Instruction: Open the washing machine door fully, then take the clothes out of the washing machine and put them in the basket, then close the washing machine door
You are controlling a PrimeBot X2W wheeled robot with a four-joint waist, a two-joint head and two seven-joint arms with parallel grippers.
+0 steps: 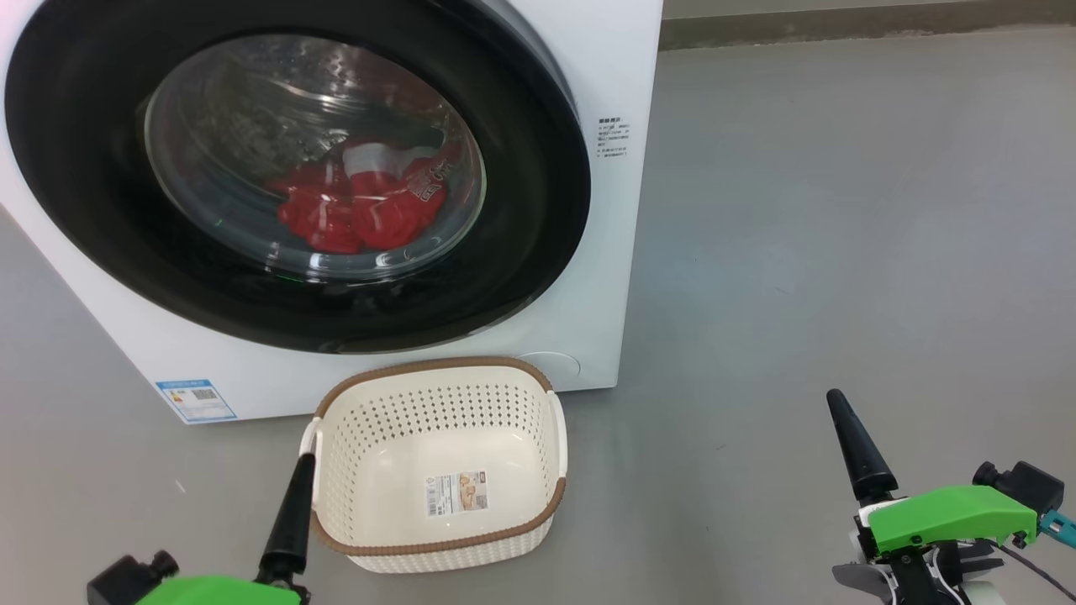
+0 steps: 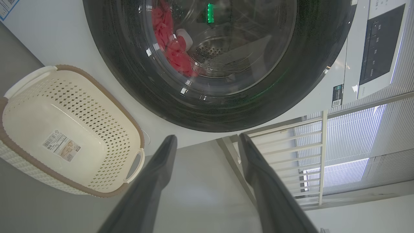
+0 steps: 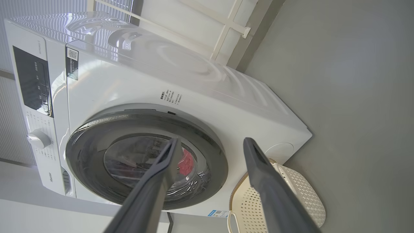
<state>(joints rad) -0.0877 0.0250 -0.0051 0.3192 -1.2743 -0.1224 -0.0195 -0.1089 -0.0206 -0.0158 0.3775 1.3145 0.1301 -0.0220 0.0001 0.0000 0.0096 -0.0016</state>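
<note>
since the door (image 1: pixel 538 210) is closed over the clothes (image 1: pixel 361 210), basket (image 1: pixel 403 420) empty just before the washer (image 1: pixel 609 269), left gripper (image 2: pixel 207 137) and right gripper (image 3: pixel 212 140) both released, i would hook the door's right edge and swing it wide, clear of the basket.

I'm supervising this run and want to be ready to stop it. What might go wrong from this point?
1. The washing machine door looks shut, and its glossy black rim shows no handle; a grip may slip.
2. The basket sits close by the left gripper; reaching up might nudge it aside.
3. The clothes lie bunched; some could miss the small basket.
</note>
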